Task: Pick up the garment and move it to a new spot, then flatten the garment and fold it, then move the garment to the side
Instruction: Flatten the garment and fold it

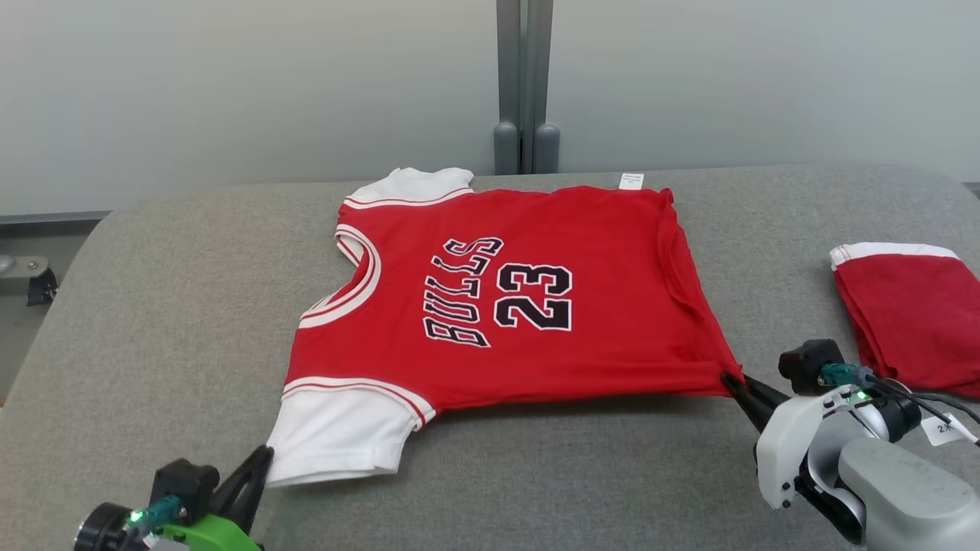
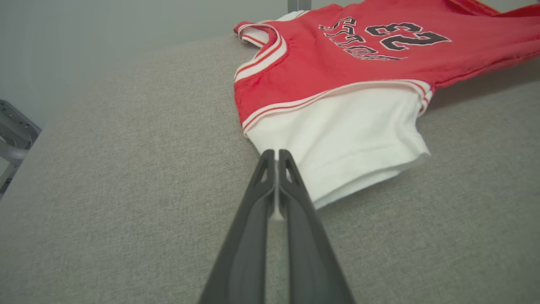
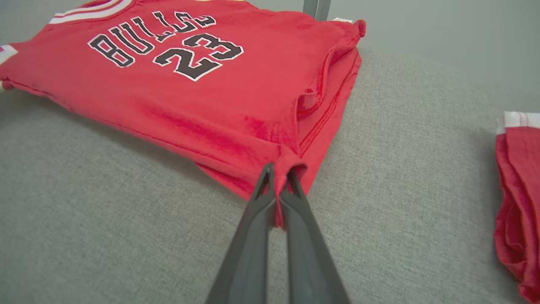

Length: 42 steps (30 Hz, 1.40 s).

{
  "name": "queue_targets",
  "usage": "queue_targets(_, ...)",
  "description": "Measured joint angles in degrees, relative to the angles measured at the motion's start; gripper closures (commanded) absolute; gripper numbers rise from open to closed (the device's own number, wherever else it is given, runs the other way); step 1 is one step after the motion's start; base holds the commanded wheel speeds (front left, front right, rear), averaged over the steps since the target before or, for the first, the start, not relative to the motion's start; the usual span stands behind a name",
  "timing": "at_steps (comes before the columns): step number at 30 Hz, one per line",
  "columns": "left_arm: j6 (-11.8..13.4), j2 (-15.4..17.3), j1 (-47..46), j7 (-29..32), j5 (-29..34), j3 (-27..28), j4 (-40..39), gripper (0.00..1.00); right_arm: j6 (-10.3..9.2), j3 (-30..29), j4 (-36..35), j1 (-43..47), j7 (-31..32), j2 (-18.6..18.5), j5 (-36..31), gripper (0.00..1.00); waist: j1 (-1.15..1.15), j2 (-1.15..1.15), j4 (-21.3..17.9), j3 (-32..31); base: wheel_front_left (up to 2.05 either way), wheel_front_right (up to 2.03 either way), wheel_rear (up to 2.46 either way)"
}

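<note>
Head view: the jersey (image 1: 498,306) lies spread on the table (image 1: 153,306), with the left gripper (image 1: 264,455) at its white sleeve and the right gripper (image 1: 731,379) at its hem corner.
Left wrist view: the fingers (image 2: 253,219) are pinched together on the sleeve edge.
Right wrist view: the fingers (image 3: 253,228) are clamped on the red hem corner; a second red garment (image 3: 519,190) lies apart.

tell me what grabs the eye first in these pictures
The red jersey printed BULLS 23 lies spread across the middle of the grey table. The left gripper pinches its white sleeve at the near left, and the right gripper pinches its red hem corner at the near right. A second red garment lies folded at the table's right edge.
</note>
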Motion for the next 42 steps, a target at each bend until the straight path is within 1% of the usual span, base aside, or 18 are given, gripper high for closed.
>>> queue_targets(3,0.00,0.99,2.50,0.09,-1.86,-1.62,-1.68,1.00,0.00,3.21,-0.30,-0.10,0.99,-1.21,1.75,1.00,0.00,0.00,-0.28,-0.75,0.00,0.00,0.00)
queue_targets(10,-0.01,5.23,5.74,1.94,-3.34,-6.60,-7.78,1.00,0.00,9.42,-2.45,-0.64,3.64,-5.50,6.79,1.00,0.00,0.00,-0.58,-2.25,0.00,0.00,0.00)
queue_targets(17,-0.01,10.16,9.00,4.24,-6.64,-11.02,-14.35,1.00,0.00,14.46,-7.88,-1.23,8.42,-9.53,13.28,1.00,0.00,0.00,-0.99,-3.72,0.00,0.00,0.00)
queue_targets(20,-0.01,12.05,10.65,5.63,-9.76,-13.74,-17.88,1.00,0.00,16.22,-10.96,-1.30,11.83,-11.24,16.40,1.00,0.00,0.00,-1.19,-4.45,0.00,0.00,0.00)
queue_targets(24,-0.01,14.41,11.37,6.90,-12.25,-15.13,-20.39,1.00,0.00,17.33,-14.80,-1.22,16.03,-13.23,20.20,1.00,0.00,0.00,-1.41,-5.10,0.00,0.00,0.00)
queue_targets(26,-0.01,14.97,11.35,6.56,-12.78,-14.94,-21.20,1.00,0.00,17.63,-15.82,-1.31,16.95,-14.35,20.80,1.00,0.00,0.00,-1.43,-5.15,0.00,0.00,0.00)
queue_targets(29,0.12,15.26,10.62,5.97,-12.69,-14.13,-21.41,1.00,0.00,17.69,-15.96,-2.09,16.72,-14.78,21.54,1.00,0.00,0.00,-1.32,-4.93,0.00,0.00,0.00)
queue_targets(35,1.43,15.18,5.98,5.90,-12.34,-12.17,-21.50,1.00,0.00,17.63,-15.37,-4.32,17.24,-14.07,24.19,1.00,0.00,0.00,-1.25,-3.85,0.00,0.00,0.00)
queue_targets(42,2.47,14.11,-0.75,7.65,-9.65,-11.88,-19.23,1.00,0.00,17.36,-11.82,-7.88,18.80,-11.95,26.10,1.00,0.00,0.00,-1.66,-1.81,0.00,0.00,0.00)
